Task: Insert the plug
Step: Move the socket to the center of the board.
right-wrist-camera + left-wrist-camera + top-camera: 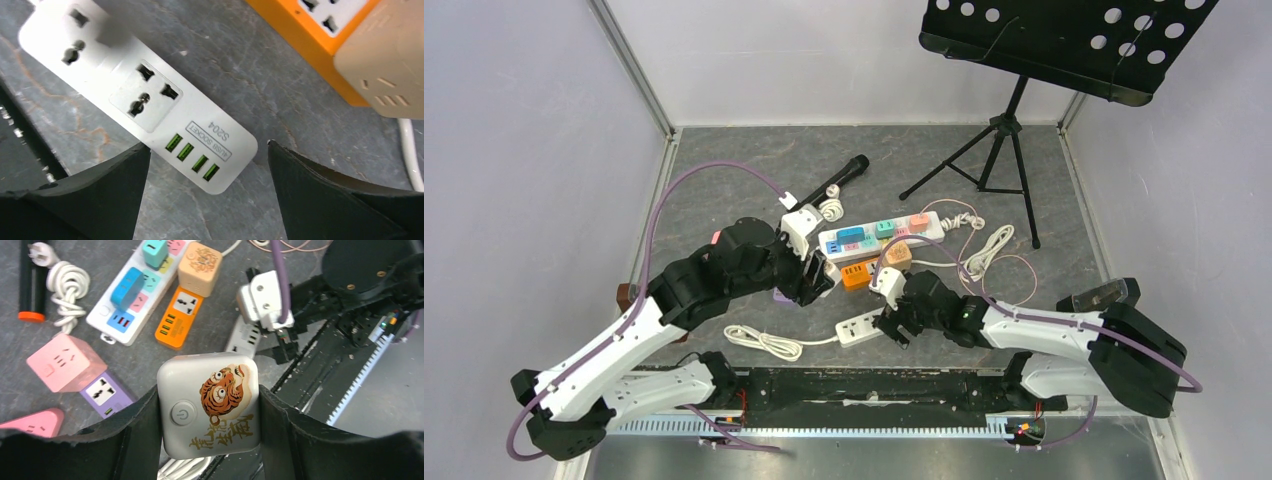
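White tiger cube (pixel 210 412) sat clamped in our left gripper (pixel 209 390); our right gripper (pixel 207 145), agape, had yet to pin the white socket strip (pixel 145 100).

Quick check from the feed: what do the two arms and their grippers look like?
Both the left arm and right arm have white links with bulky black joints. A mauve cable loops along each to a white wrist camera. The left gripper and right gripper have broad, matte black fingers.
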